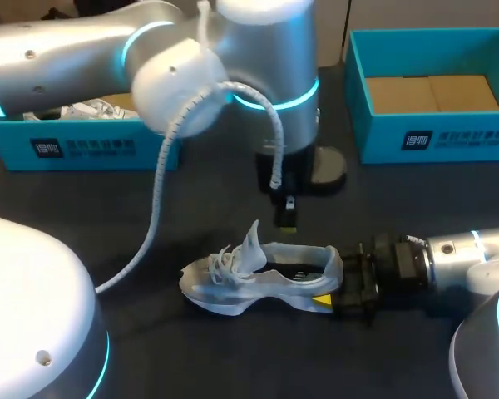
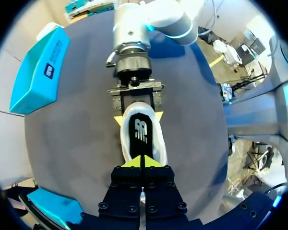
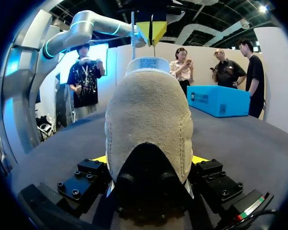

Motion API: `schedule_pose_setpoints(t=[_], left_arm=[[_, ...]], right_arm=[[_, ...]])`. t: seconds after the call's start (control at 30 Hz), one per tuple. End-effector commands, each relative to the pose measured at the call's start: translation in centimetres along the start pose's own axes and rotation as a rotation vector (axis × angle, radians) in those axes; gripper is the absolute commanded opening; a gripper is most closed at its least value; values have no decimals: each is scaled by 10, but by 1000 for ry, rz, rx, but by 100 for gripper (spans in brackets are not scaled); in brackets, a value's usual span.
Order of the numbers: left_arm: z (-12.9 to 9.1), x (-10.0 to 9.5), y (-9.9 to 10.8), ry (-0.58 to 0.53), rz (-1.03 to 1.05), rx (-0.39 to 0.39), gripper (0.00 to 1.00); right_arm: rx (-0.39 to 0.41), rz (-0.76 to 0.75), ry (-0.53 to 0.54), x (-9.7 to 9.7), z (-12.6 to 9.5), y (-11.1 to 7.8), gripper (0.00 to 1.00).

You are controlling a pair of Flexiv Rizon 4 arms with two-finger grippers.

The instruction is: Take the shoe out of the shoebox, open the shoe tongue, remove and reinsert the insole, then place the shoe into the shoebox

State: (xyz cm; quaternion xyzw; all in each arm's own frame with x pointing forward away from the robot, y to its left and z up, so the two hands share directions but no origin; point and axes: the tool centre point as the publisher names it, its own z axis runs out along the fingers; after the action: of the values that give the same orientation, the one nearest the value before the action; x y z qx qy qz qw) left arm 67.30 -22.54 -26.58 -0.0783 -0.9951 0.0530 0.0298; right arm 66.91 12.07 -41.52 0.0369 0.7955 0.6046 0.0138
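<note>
Two steps apparently done, several left. Out of the box already: shoe (image 1: 258,283) on its sole on the dark table (image 1: 66,208), lower middle of the head frame, toe toward the left. Standing up clear of the opening: tongue (image 1: 254,241), so counts as opened.

Clamped on the heel (image 3: 149,120) from both sides: right gripper (image 1: 331,287), yellow tips pressed against it (plainest in its own wrist view, with the heel filling the space between the fingers). Hanging just above the shoe's opening at the centre of the head frame: left gripper (image 1: 285,220), tips pinched together, nothing visible between them.

Flat inside the shoe, seen straight down from the left wrist: insole (image 2: 140,132). Impossible to say from this whether never lifted or taken out and put back. Looks poised for the insole step.

Left to do at the least: return to a shoebox (image 1: 432,137), open and blue at upper right. Another blue box (image 1: 83,150) at upper left, partly behind the left arm.
</note>
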Motion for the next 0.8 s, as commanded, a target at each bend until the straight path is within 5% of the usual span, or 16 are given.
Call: schedule_pose_setpoints(t=[0.03, 0.8], left_arm=[[22, -2, -9, 13, -2, -13, 0], [45, 2, -4, 79, 43, 4, 0]], right_arm=[[3, 0, -1, 1, 0, 1, 0], [3, 0, -1, 1, 0, 1, 0]])
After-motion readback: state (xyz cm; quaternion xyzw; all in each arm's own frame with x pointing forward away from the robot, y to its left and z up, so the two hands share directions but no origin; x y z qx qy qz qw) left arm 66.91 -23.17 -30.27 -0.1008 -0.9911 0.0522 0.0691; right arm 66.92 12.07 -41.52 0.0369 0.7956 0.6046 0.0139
